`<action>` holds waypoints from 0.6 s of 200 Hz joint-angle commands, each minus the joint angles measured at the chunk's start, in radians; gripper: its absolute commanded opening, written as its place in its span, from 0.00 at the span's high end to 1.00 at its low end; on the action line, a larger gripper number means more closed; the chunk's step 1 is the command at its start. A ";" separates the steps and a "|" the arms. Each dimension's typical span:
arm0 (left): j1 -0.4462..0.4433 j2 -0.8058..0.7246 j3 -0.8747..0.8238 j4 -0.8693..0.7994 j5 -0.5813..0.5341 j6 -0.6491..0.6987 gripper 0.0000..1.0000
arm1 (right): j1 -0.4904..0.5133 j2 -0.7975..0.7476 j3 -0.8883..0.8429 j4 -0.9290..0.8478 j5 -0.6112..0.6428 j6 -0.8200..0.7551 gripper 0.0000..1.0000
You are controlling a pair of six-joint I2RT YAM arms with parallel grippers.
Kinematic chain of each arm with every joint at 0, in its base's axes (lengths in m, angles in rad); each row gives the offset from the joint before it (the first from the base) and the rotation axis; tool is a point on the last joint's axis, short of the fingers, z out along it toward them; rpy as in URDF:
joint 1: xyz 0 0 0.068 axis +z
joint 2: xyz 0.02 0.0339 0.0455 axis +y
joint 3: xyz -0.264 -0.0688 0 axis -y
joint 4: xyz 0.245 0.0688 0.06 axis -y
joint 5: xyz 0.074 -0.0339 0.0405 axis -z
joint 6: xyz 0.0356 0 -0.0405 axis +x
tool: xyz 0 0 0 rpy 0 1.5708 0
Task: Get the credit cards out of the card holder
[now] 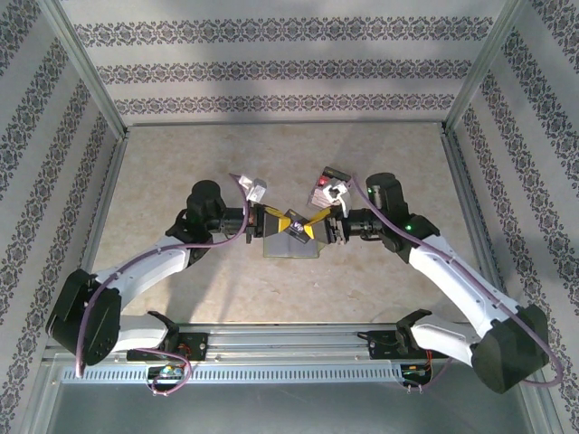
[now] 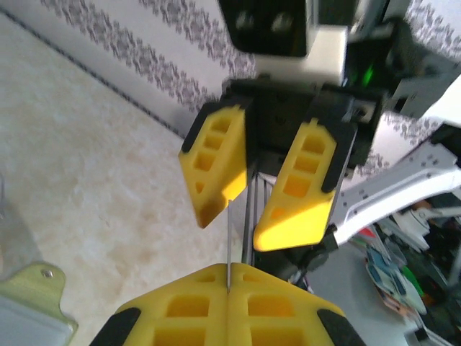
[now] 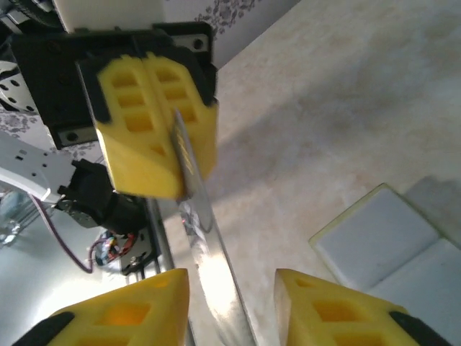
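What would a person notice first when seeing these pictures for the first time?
The two yellow-fingered grippers meet tip to tip above the middle of the table. The left gripper is shut on a thin silvery card, and the right gripper stands open around it. The card holder lies open just beneath them.

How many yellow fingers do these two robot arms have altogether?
4: two on the left gripper, pressed shut on a silvery credit card; two on the right gripper, spread apart around that card.
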 commanded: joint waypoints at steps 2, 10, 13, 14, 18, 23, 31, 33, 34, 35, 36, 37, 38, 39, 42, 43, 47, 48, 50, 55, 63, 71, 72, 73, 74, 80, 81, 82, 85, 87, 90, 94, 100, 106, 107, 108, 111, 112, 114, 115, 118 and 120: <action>-0.005 -0.046 -0.029 0.207 -0.069 -0.088 1.00 | -0.037 -0.064 -0.081 0.217 -0.036 0.142 0.61; -0.005 -0.055 -0.031 0.207 -0.081 -0.088 1.00 | -0.043 -0.084 -0.114 0.287 -0.054 0.184 0.60; -0.005 -0.058 -0.031 0.205 -0.084 -0.088 1.00 | -0.044 -0.091 -0.124 0.312 -0.062 0.196 0.59; -0.005 -0.058 -0.031 0.205 -0.086 -0.087 1.00 | -0.044 -0.094 -0.128 0.321 -0.063 0.202 0.59; -0.006 -0.062 -0.032 0.203 -0.089 -0.086 1.00 | -0.042 -0.101 -0.140 0.350 -0.065 0.221 0.59; -0.005 -0.066 -0.032 0.202 -0.092 -0.085 1.00 | -0.042 -0.110 -0.154 0.390 -0.070 0.243 0.58; -0.006 -0.069 -0.036 0.204 -0.096 -0.086 1.00 | -0.039 -0.119 -0.167 0.433 -0.077 0.268 0.58; -0.007 -0.069 -0.036 0.205 -0.098 -0.087 1.00 | -0.040 -0.121 -0.168 0.440 -0.080 0.272 0.58; -0.006 -0.069 -0.036 0.207 -0.098 -0.087 1.00 | -0.039 -0.121 -0.169 0.442 -0.079 0.274 0.58; -0.005 -0.070 -0.037 0.207 -0.099 -0.088 1.00 | -0.038 -0.122 -0.170 0.444 -0.078 0.276 0.58; -0.005 -0.070 -0.037 0.208 -0.099 -0.088 1.00 | -0.038 -0.122 -0.171 0.447 -0.078 0.276 0.58; -0.006 -0.071 -0.037 0.210 -0.100 -0.088 1.00 | -0.038 -0.122 -0.171 0.449 -0.077 0.276 0.58; -0.005 -0.071 -0.037 0.210 -0.100 -0.089 1.00 | -0.038 -0.123 -0.171 0.450 -0.077 0.278 0.58; -0.005 -0.071 -0.038 0.211 -0.100 -0.090 1.00 | -0.037 -0.124 -0.171 0.451 -0.076 0.279 0.58; -0.005 -0.071 -0.039 0.215 -0.102 -0.094 1.00 | -0.035 -0.125 -0.171 0.453 -0.073 0.282 0.58; -0.005 -0.070 -0.039 0.217 -0.102 -0.095 1.00 | -0.035 -0.125 -0.171 0.454 -0.073 0.282 0.58; -0.005 -0.071 -0.040 0.222 -0.103 -0.099 1.00 | -0.033 -0.125 -0.171 0.457 -0.069 0.283 0.58; -0.005 -0.071 -0.040 0.223 -0.103 -0.100 1.00 | -0.032 -0.126 -0.171 0.458 -0.068 0.283 0.58; -0.006 -0.071 -0.040 0.227 -0.103 -0.102 1.00 | -0.030 -0.125 -0.171 0.460 -0.067 0.283 0.58; -0.006 -0.069 -0.042 0.237 -0.101 -0.107 1.00 | -0.028 -0.122 -0.171 0.468 -0.066 0.284 0.58; -0.005 -0.067 -0.045 0.251 -0.099 -0.116 1.00 | -0.023 -0.119 -0.171 0.487 -0.066 0.287 0.58; -0.005 -0.067 -0.045 0.258 -0.099 -0.121 1.00 | -0.019 -0.113 -0.167 0.501 -0.068 0.290 0.58; -0.005 -0.066 -0.045 0.258 -0.099 -0.122 1.00 | -0.018 -0.111 -0.166 0.503 -0.069 0.290 0.59; -0.005 -0.066 -0.045 0.259 -0.099 -0.122 1.00 | -0.018 -0.110 -0.165 0.504 -0.068 0.291 0.58; -0.005 -0.066 -0.045 0.260 -0.098 -0.123 1.00 | -0.017 -0.110 -0.164 0.506 -0.069 0.291 0.59; -0.005 -0.067 -0.046 0.261 -0.097 -0.124 1.00 | -0.014 -0.103 -0.158 0.514 -0.072 0.292 0.59; -0.005 -0.067 -0.045 0.262 -0.097 -0.124 1.00 | -0.013 -0.102 -0.157 0.515 -0.073 0.292 0.59; -0.005 -0.067 -0.046 0.262 -0.097 -0.124 1.00 | -0.011 -0.101 -0.156 0.516 -0.073 0.292 0.59; -0.005 -0.067 -0.045 0.260 -0.098 -0.123 1.00 | -0.010 -0.098 -0.151 0.517 -0.073 0.292 0.59; -0.005 -0.067 -0.046 0.259 -0.098 -0.123 1.00 | -0.009 -0.096 -0.149 0.518 -0.073 0.292 0.59; -0.005 -0.067 -0.045 0.258 -0.099 -0.124 1.00 | -0.007 -0.092 -0.144 0.518 -0.073 0.292 0.60; -0.005 -0.068 -0.045 0.258 -0.099 -0.124 1.00 | -0.004 -0.087 -0.139 0.520 -0.073 0.292 0.61; -0.005 -0.066 -0.046 0.258 -0.101 -0.125 1.00 | 0.000 -0.079 -0.130 0.523 -0.074 0.292 0.62; -0.005 -0.065 -0.046 0.259 -0.102 -0.125 1.00 | 0.004 -0.070 -0.123 0.526 -0.078 0.290 0.63; -0.005 -0.066 -0.046 0.259 -0.102 -0.125 1.00 | 0.004 -0.068 -0.122 0.526 -0.078 0.291 0.63; -0.005 -0.066 -0.046 0.260 -0.102 -0.125 1.00 | 0.005 -0.067 -0.120 0.526 -0.079 0.290 0.63; -0.005 -0.065 -0.047 0.260 -0.102 -0.125 1.00 | 0.009 -0.062 -0.117 0.526 -0.079 0.289 0.64; -0.005 -0.065 -0.048 0.260 -0.103 -0.125 1.00 | 0.010 -0.061 -0.116 0.526 -0.079 0.288 0.64; -0.005 -0.065 -0.048 0.260 -0.105 -0.125 1.00 | 0.011 -0.058 -0.114 0.526 -0.080 0.287 0.64; -0.005 -0.065 -0.048 0.260 -0.104 -0.125 1.00 | 0.012 -0.056 -0.113 0.526 -0.081 0.287 0.65; -0.005 -0.066 -0.048 0.260 -0.106 -0.125 1.00 | 0.014 -0.052 -0.111 0.527 -0.084 0.286 0.66; -0.006 -0.065 -0.048 0.260 -0.106 -0.125 1.00 | 0.014 -0.049 -0.109 0.527 -0.084 0.286 0.67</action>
